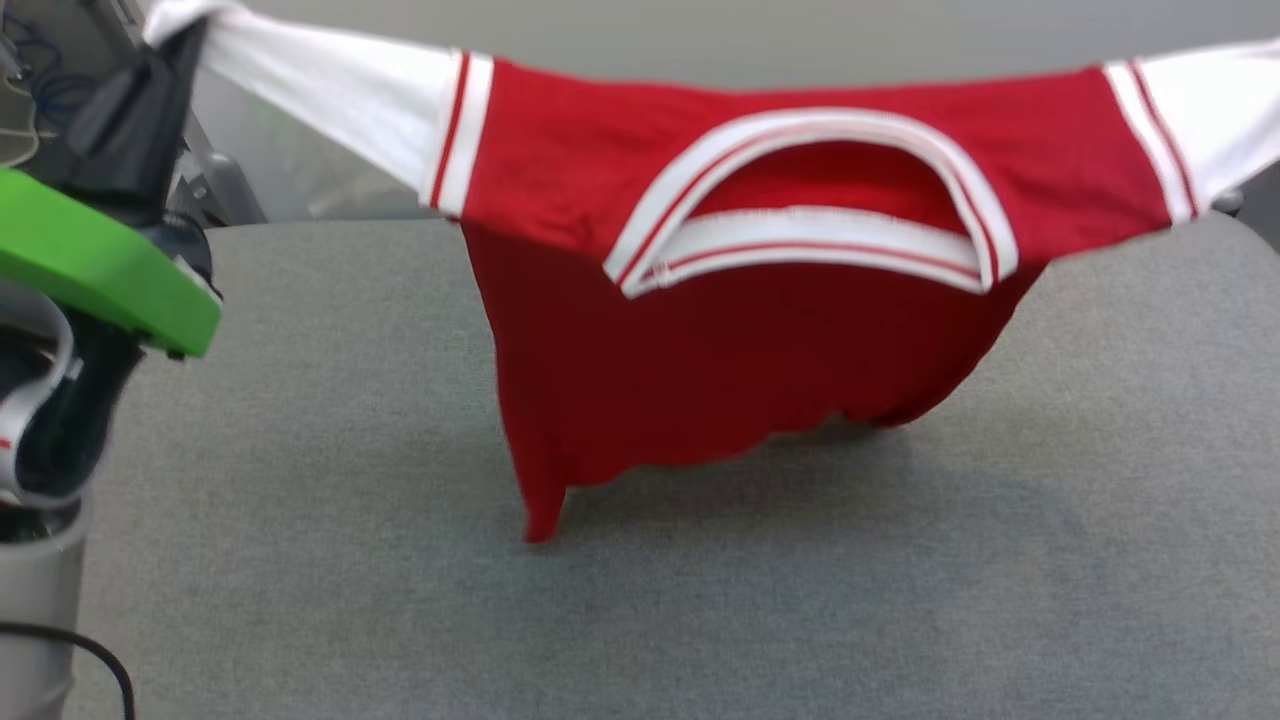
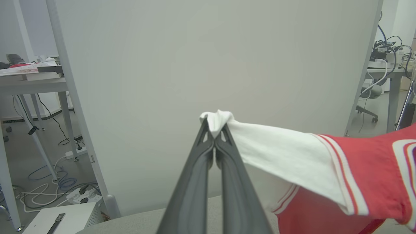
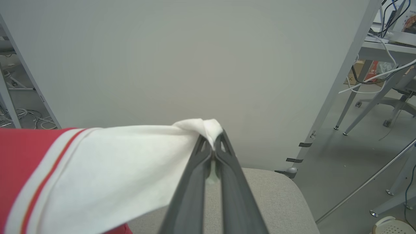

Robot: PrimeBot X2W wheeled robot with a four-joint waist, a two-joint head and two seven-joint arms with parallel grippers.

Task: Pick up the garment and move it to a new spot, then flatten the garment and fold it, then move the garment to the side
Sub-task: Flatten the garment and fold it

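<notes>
The garment [image 1: 760,300], a red jersey T-shirt with white sleeves and a striped collar, hangs stretched wide between my two arms above the grey table [image 1: 300,450]. Its collar faces me and its red hem trails down close to the table top. My left gripper [image 2: 214,130] is shut on the end of one white sleeve [image 2: 276,156]; in the head view that gripper [image 1: 185,35] is at the top left. My right gripper [image 3: 213,136] is shut on the end of the other white sleeve [image 3: 130,162], which runs off the head view's right edge [image 1: 1230,110].
A pale partition wall [image 2: 211,65] stands just behind the table. Desks [image 2: 32,81], cables [image 2: 48,182] and chair legs [image 3: 383,107] lie beyond it on both sides. The table's rounded right corner [image 3: 292,191] is near my right gripper. My green-covered left arm [image 1: 100,260] fills the left edge.
</notes>
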